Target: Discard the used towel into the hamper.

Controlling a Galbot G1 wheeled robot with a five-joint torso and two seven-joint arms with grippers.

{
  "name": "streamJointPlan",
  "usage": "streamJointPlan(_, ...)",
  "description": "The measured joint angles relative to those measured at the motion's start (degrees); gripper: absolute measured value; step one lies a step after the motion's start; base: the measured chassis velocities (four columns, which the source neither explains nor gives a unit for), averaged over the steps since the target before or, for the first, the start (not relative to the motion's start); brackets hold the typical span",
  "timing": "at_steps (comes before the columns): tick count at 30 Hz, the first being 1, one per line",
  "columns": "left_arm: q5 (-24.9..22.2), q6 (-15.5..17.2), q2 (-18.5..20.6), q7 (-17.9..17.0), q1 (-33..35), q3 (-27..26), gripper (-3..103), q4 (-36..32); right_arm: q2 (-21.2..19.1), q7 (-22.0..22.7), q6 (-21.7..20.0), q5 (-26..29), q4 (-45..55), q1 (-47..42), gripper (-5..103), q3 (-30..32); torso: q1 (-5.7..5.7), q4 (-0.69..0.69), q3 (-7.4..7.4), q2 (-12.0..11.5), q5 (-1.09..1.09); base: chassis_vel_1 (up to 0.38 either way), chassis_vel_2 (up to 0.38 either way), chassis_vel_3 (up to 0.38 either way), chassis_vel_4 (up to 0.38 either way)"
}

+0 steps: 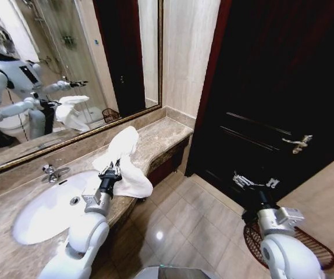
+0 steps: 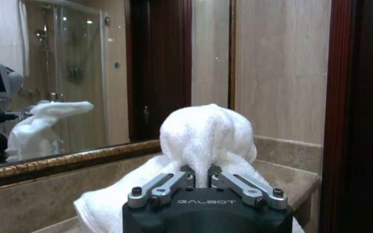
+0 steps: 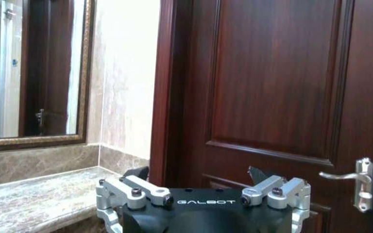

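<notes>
The fingers (image 2: 173, 182) of my left gripper (image 2: 198, 175) are clamped on a fold of the towel (image 1: 124, 163), which is lifted off the worktop (image 1: 155, 142) with its lower end draped at the worktop's front edge. I judge the pickup done; the carry and the drop are left. Left of the towel I note the sink (image 1: 50, 212) and tap (image 1: 52, 171), both clear of the load. To the right, my right gripper (image 1: 249, 182) hangs idle before the dark door (image 1: 272, 87), fingers apart and empty. The hamper (image 1: 306, 247) stands on the floor at far right, partly hidden behind my right arm, which may obstruct the drop.
</notes>
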Motion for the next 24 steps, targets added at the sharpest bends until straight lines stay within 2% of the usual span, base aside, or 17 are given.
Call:
streamJointPlan(11, 0.0, -0.3, 0.0, 0.0, 0.4, -0.4, 10, 0.1, 0.2, 0.1, -0.1, 0.1, -0.1, 0.4, 100, -0.2, -0.02, 0.00, 0.00, 0.0, 0.00, -0.027, -0.031, -0.029, -0.027)
streamJointPlan(24, -0.1, -1.2, 0.2, 1.0, 0.1, -0.3, 10, 0.6, 0.7, 0.4, -0.2, 0.2, 0.0, 0.4, 100, -0.1, -0.02, 0.00, 0.00, 0.0, 0.01, -0.093, -0.088, -0.100, -0.102)
